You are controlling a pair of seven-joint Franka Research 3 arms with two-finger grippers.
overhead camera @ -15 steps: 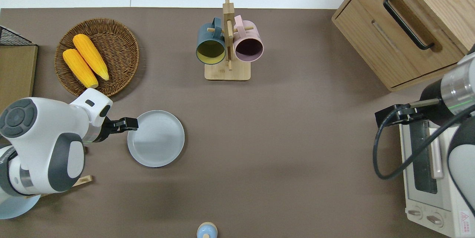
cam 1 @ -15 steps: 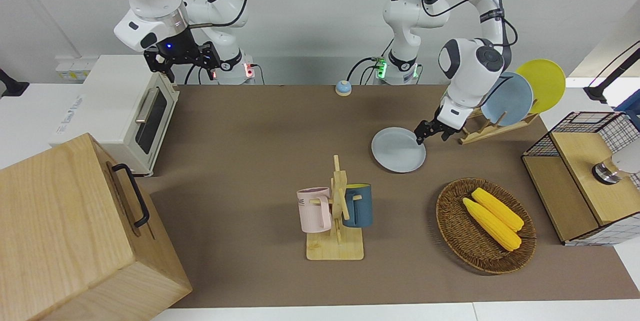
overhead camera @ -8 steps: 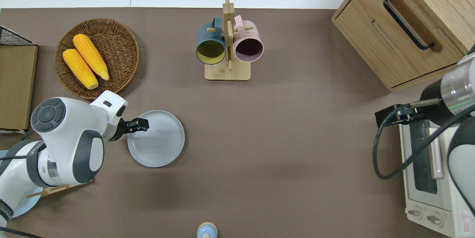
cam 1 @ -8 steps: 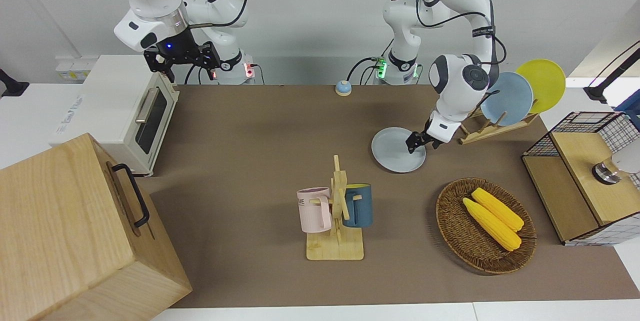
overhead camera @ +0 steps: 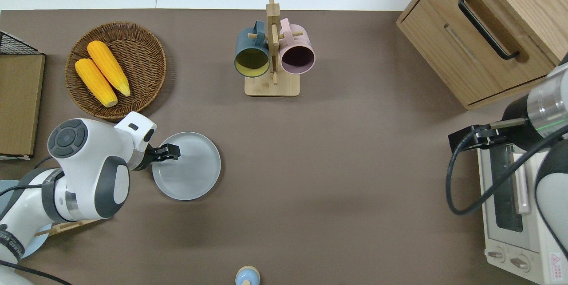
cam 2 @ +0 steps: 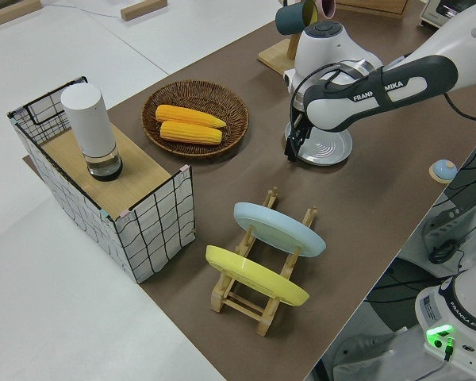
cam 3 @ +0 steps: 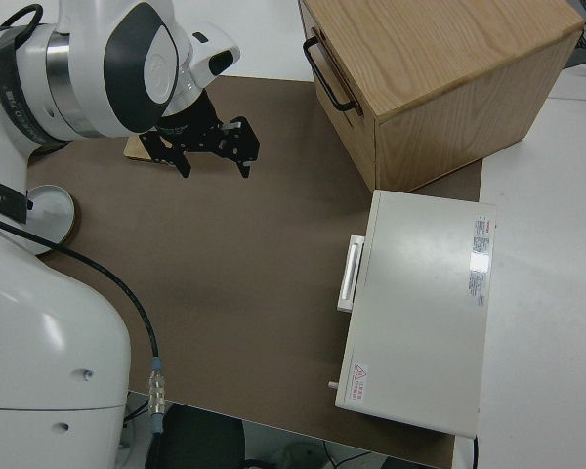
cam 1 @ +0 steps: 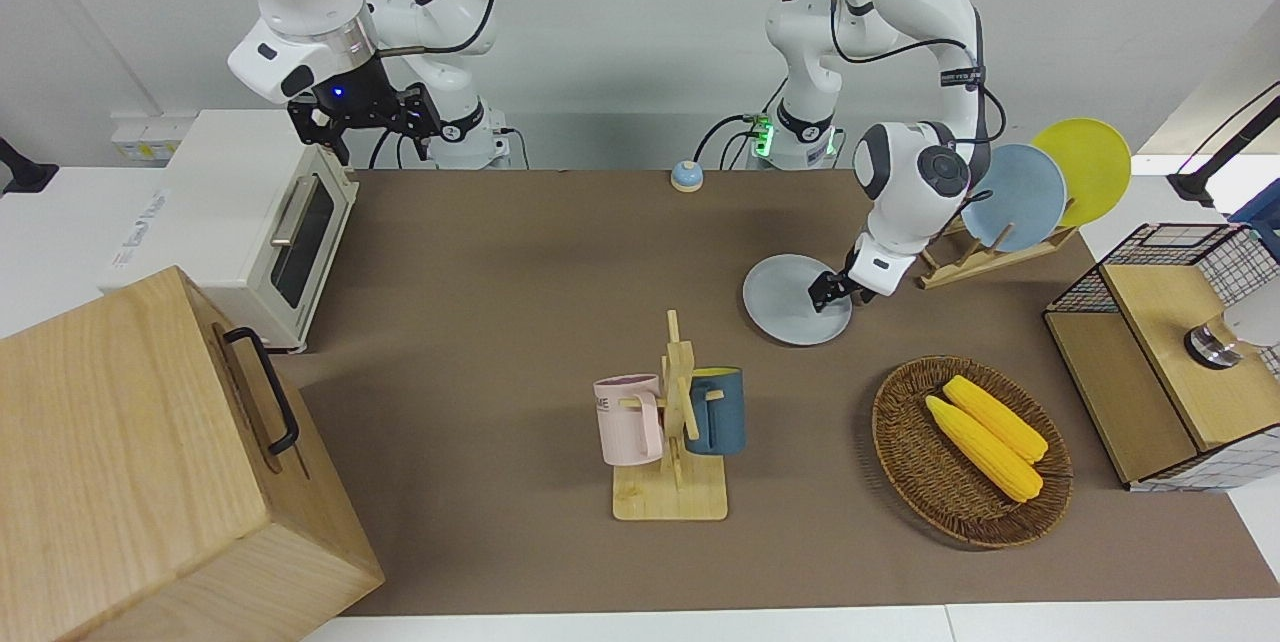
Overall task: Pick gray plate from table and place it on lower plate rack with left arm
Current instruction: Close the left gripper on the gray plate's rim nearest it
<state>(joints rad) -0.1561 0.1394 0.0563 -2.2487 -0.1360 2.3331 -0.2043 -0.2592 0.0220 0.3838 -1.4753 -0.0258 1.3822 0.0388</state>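
- The left pincer [overhead camera: 171, 152] sits low at the rim of the gray plate [overhead camera: 191, 172] — it is open, not gripping.
- The plate lies flat on the worktop [overhead camera: 346, 178].
- The right arm is parked.

Front, overhead, 2 side cams

left gripper [overhead camera: 171, 152] lowered, right arm parked

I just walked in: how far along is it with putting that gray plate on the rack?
Early. The gray plate lies flat on the table. The left gripper is down at its rim. Lifting and slotting it into the lower plate rack, beside the blue and yellow plates, remain. The right arm is parked.
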